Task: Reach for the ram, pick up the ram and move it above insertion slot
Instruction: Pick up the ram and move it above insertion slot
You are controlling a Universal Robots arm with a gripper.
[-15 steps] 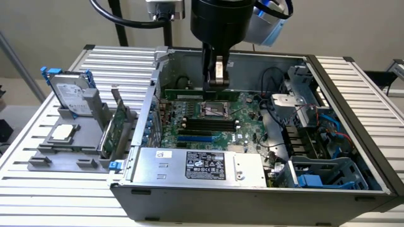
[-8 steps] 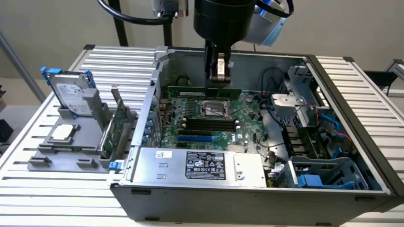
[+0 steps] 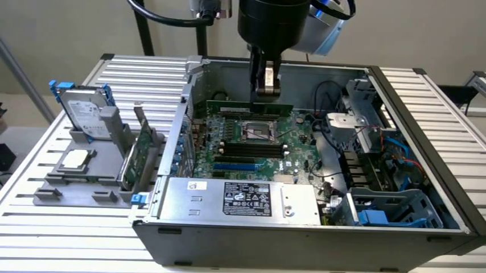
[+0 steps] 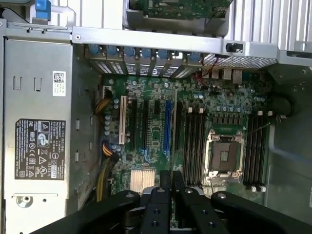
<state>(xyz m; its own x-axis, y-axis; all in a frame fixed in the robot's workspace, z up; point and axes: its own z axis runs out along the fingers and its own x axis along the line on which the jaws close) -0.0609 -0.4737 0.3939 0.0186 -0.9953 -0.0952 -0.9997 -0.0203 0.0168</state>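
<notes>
The ram [image 3: 249,108], a long thin green stick, hangs level inside the open computer case [image 3: 425,142], above the motherboard [image 3: 251,162]. My gripper [image 3: 266,94] comes straight down from above and is shut on the stick's upper edge near its middle. The black memory slots [image 3: 249,149] lie on the board below, beside the processor socket [image 3: 256,131]. In the wrist view my dark fingers [image 4: 161,197] stand close together over the board, with the memory slots [image 4: 194,144] and the socket [image 4: 225,155] just beyond them.
A silver hard drive [image 3: 82,114] and a green expansion card [image 3: 136,156] stand in a grey holder on the slatted table at the exterior view's left. The power supply [image 3: 235,199] fills the case's near side. Cables and a blue drive cage [image 3: 383,216] crowd its right.
</notes>
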